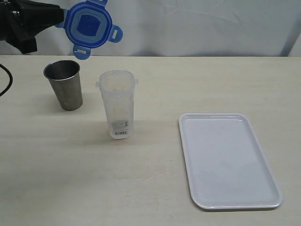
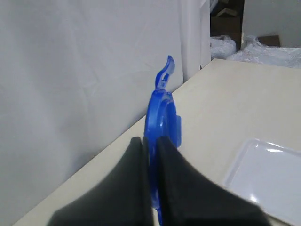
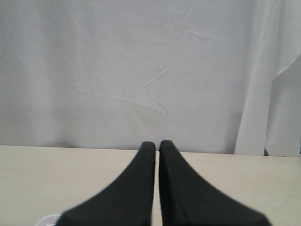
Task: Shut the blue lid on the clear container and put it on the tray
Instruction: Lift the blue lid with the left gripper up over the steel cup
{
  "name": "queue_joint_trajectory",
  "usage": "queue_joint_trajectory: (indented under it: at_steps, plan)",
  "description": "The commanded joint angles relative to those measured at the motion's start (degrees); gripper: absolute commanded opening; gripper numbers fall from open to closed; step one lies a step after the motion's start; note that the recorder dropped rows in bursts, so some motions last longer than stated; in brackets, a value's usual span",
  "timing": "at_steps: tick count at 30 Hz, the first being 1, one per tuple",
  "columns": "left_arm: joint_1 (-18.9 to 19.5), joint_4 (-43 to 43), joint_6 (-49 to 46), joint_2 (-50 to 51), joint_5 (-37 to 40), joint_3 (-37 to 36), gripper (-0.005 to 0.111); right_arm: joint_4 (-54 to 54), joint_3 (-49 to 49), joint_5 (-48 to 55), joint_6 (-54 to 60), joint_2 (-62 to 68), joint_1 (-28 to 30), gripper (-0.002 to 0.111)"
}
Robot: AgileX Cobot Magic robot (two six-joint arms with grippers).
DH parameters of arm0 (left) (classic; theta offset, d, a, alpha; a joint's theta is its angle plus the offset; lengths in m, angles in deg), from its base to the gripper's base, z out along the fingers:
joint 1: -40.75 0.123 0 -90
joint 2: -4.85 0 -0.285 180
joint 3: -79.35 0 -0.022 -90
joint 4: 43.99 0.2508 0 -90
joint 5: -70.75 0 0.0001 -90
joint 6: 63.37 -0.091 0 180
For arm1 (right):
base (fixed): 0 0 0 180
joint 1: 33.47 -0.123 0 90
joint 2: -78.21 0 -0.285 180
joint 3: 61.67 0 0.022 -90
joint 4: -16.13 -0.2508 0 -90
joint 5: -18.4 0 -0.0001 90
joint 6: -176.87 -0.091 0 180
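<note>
The blue lid (image 1: 88,24) hangs high at the back left, held on edge with its underside facing the exterior view. My left gripper (image 1: 59,18) is shut on its rim; in the left wrist view the black fingers (image 2: 136,160) pinch the blue lid (image 2: 162,113) edge-on. The clear container (image 1: 118,103) stands open and upright on the table, below and right of the lid, barcode label near its base. The white tray (image 1: 228,157) lies flat at the right, with nothing on it. My right gripper (image 3: 157,145) is shut on nothing, out of the exterior view.
A tapered steel cup (image 1: 64,84) stands upright left of the container. The pale wooden table (image 1: 56,174) runs to a white cloth backdrop (image 1: 197,23). A black cable (image 1: 5,80) loops at the left edge.
</note>
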Motion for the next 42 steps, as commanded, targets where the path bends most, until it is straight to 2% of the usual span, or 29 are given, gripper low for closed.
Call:
queue_joint_trajectory:
  at_steps: [1,4,8,10,14,16,23,26,29,37,42]
  plan:
    - [-0.7,-0.3,-1.8,4.6,2.6,4.6,0.000,-0.1,-0.1,-0.5,-0.2,-0.2,0.2,0.004]
    - [-1.9,-0.3,-1.8,7.2,1.2,6.7,0.000,-0.1,-0.1,-0.5,-0.2,-0.2,0.2,0.004]
    - [-4.2,-0.3,-1.8,7.6,-12.0,8.0,0.000,-0.1,-0.1,-0.5,-0.2,-0.2,0.2,0.004]
    - [-4.8,2.5,-1.8,7.6,-14.2,9.4,0.000,-0.1,-0.1,-0.5,-0.2,-0.2,0.2,0.004]
    - [-5.0,3.9,-1.8,8.6,-4.9,12.8,0.000,-0.1,-0.1,-1.0,-0.8,-0.2,0.2,0.004]
    - [-5.8,4.2,-1.8,9.2,-2.8,13.9,0.000,-0.1,-0.1,-1.2,-0.8,-0.2,0.2,0.004]
    - [-9.3,9.7,-1.8,12.0,-7.7,15.8,0.000,-0.3,-0.1,-1.8,-2.2,-0.2,0.2,0.004]
    - [-9.4,9.7,-1.8,14.2,-7.6,16.7,0.000,-8.1,-0.1,-2.3,-8.5,-0.2,0.2,0.004]
    - [-9.4,9.5,-1.8,15.5,-7.4,17.9,0.000,-14.7,-0.1,-3.5,-9.2,-0.2,0.2,0.004]
    - [-9.4,8.3,-1.8,17.8,-4.9,21.0,0.000,-14.4,-0.1,-6.5,-9.3,-0.2,0.2,0.004]
    - [-9.4,15.5,-1.8,17.4,-5.6,21.1,0.000,-14.4,-0.1,-6.3,-8.7,-0.2,0.2,0.004]
